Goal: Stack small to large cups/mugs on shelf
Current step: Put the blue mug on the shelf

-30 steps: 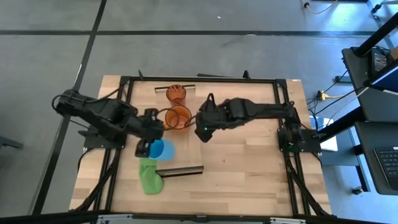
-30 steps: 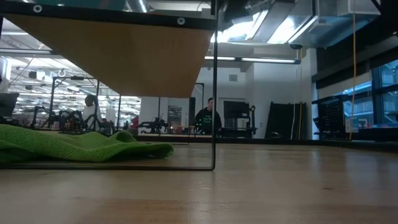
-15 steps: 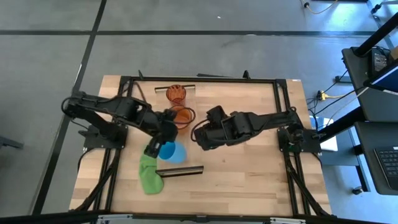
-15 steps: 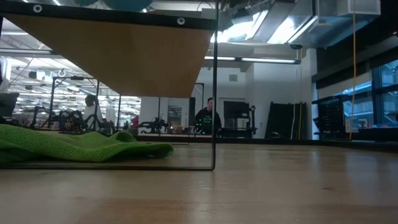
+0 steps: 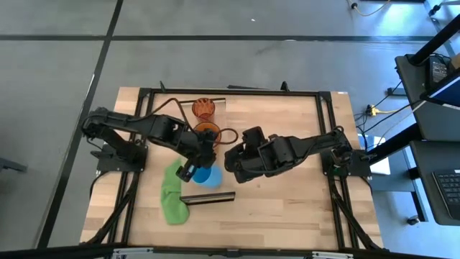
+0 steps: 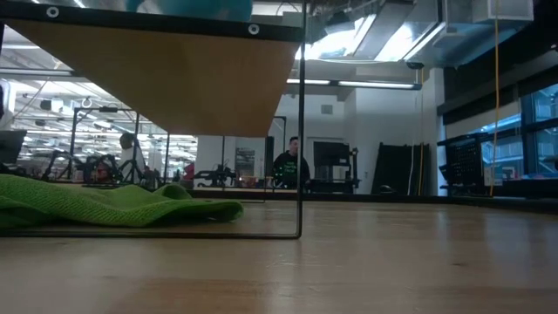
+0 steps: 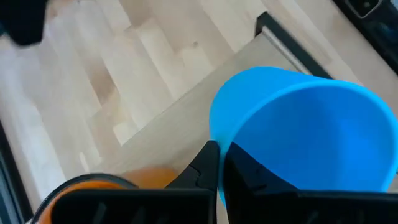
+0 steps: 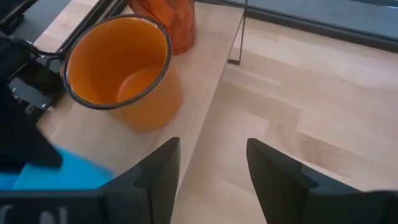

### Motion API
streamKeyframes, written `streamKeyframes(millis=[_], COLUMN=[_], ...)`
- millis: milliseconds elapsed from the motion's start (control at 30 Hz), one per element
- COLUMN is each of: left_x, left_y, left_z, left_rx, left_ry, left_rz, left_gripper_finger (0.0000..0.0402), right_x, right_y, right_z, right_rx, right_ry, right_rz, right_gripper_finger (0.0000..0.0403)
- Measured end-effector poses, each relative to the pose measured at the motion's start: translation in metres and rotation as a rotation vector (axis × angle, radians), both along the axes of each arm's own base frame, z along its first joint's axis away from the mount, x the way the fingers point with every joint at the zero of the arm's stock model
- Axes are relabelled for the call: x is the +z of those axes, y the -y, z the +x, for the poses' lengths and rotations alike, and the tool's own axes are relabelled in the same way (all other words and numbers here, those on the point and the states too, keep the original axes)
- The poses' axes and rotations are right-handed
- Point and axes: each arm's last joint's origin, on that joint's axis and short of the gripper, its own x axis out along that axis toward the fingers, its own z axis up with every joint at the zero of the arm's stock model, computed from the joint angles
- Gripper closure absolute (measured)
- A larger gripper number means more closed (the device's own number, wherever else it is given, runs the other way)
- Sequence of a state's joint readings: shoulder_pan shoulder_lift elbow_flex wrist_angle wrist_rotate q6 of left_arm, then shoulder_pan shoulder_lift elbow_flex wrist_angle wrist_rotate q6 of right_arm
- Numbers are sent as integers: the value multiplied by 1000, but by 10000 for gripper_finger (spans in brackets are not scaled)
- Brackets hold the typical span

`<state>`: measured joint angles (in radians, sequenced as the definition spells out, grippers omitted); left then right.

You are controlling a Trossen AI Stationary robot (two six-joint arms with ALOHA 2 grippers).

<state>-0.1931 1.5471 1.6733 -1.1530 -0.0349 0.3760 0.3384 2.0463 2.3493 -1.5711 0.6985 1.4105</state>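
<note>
The light blue mug (image 5: pixel 206 175) is over the near part of the shelf (image 5: pixel 224 183), with my left gripper (image 5: pixel 192 170) shut on it. The orange mug (image 5: pixel 208 132) stands on the shelf just beyond it. The dark red tumbler (image 5: pixel 203 108) stands at the shelf's far end. My right gripper (image 5: pixel 233 162) hovers open to the right of the blue mug, over the shelf's right edge, nothing between its fingers (image 8: pixel 155 177). The right wrist view shows the orange mug (image 8: pixel 118 68) upright and a corner of the blue mug (image 8: pixel 62 173). My left gripper holds the blue mug by its rim (image 7: pixel 219 142), on the side toward the table's left edge. One finger (image 7: pixel 205 167) is outside the wall and the other (image 7: pixel 245 169) inside. The fingers slant down from the left. The mug is tilted, its mouth toward the wrist camera.
A green cloth (image 5: pixel 171 198) lies on the table to the left of the shelf's near end, partly under it. The shelf stands raised on thin black legs (image 6: pixel 301 131). Open tabletop (image 5: pixel 287 201) lies to the right. A person stands far behind in the room (image 6: pixel 286 164).
My left gripper has carried the blue mug toward the table's right edge, over the shelf's near part, rolling its wrist so the mug has turned. My right gripper has drawn back from the orange mug toward the near edge and rolled, still open.
</note>
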Motion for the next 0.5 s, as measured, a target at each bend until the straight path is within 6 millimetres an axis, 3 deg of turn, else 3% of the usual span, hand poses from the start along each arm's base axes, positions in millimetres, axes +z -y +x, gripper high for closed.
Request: streamKeyframes(millis=[300,500], left_x=[-1,-2], left_y=[-8,-11], left_z=[-1,-1], left_rx=[55,82], left_ry=[-27,-36], left_rz=[-12,-22], left_gripper_finger=[400,400], right_x=[-8,-17], right_y=[-9,-24], right_z=[3,10], right_rx=[44,86], right_ry=[-50,-34], right_rz=[92,149], right_gripper_finger=[230,315])
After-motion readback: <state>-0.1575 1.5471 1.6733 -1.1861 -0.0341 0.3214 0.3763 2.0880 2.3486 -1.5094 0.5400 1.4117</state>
